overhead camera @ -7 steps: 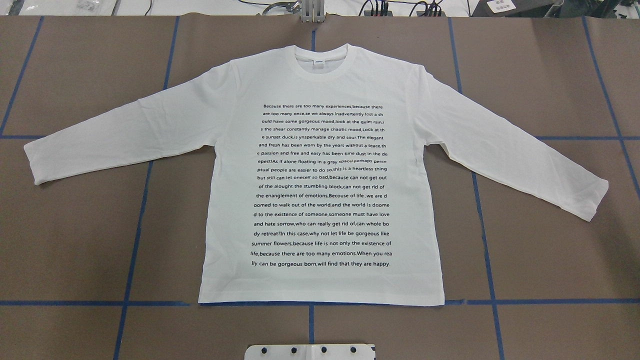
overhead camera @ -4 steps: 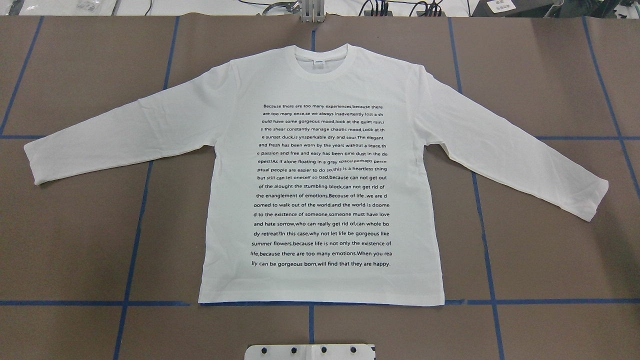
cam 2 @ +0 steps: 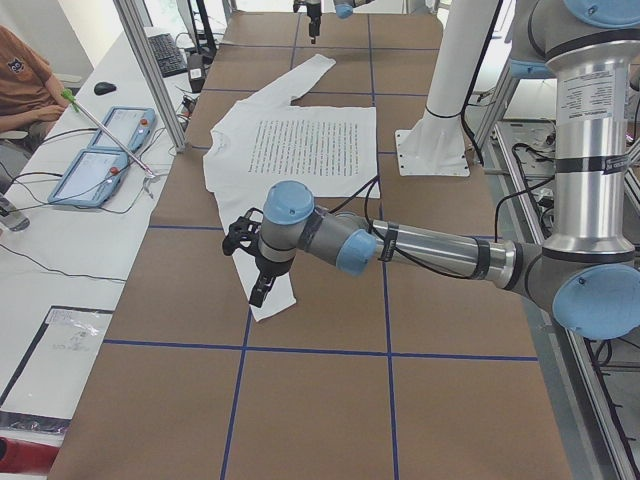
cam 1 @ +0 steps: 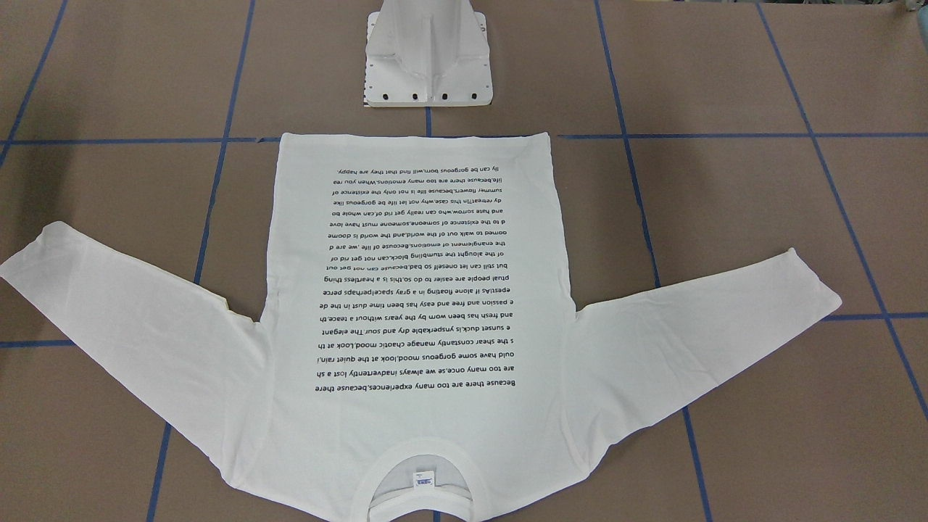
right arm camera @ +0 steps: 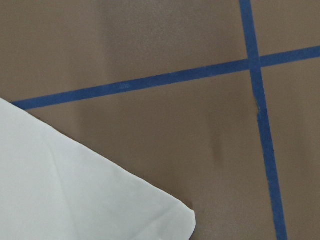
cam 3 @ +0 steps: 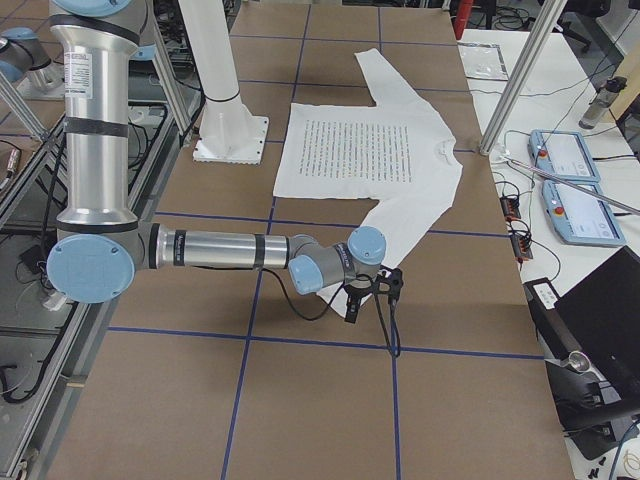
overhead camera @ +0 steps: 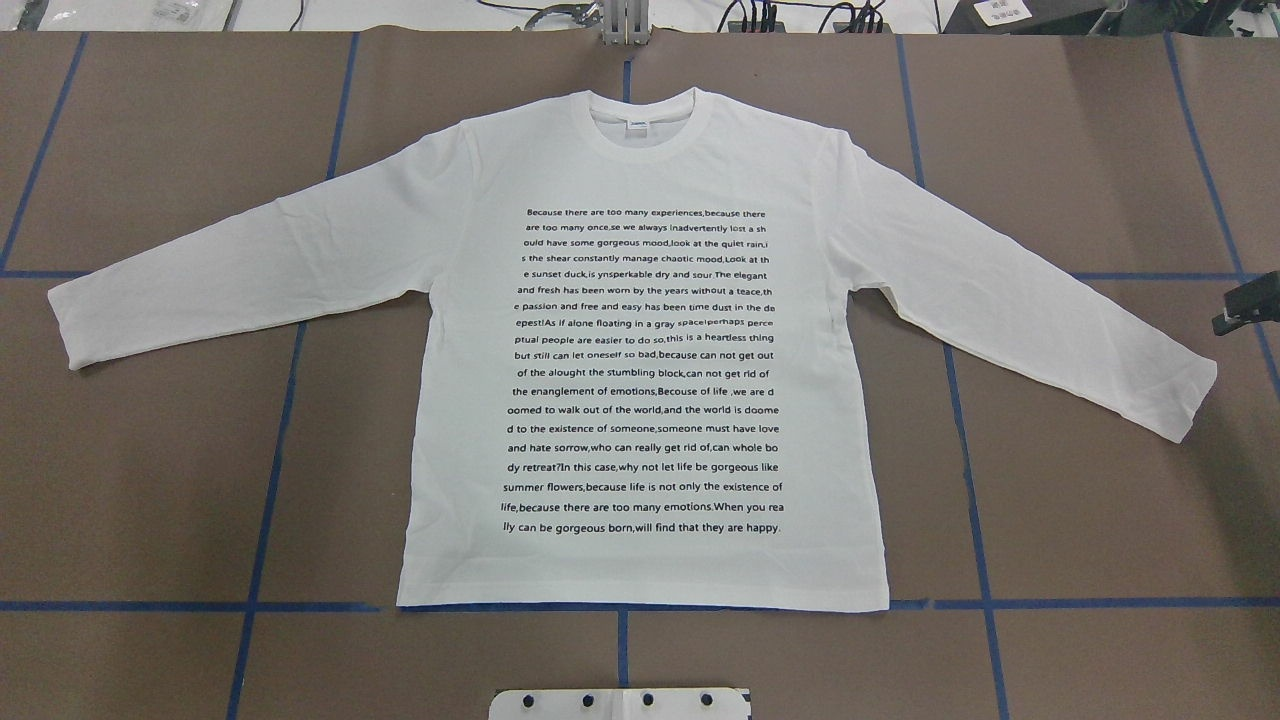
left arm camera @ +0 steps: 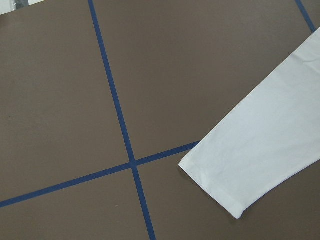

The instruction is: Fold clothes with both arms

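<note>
The white long-sleeved T-shirt [overhead camera: 640, 160] lies flat and print side up on the brown-papered table [overhead camera: 150, 480]. Its collar [overhead camera: 645, 128] points away from our base, both sleeves are spread out to the sides, and nothing is folded yet.

We judge it light, thin and limp. It will drape and drag rather than hold a shape, and a single layer is hard to pick off the paper without bunching. The cuffs look like the best holds, since their stitched edges should give a firmer bite.

Our left gripper [cam 2: 257, 285] hangs above the left cuff [overhead camera: 65, 325]. Our right gripper [cam 3: 368, 297] hangs just beyond the right cuff [overhead camera: 1195, 405]. Neither seems to touch the cloth, and we cannot tell whether either pair of fingers is spread or pressed together. Lifting both cuffs evenly should keep the body from sliding.
</note>
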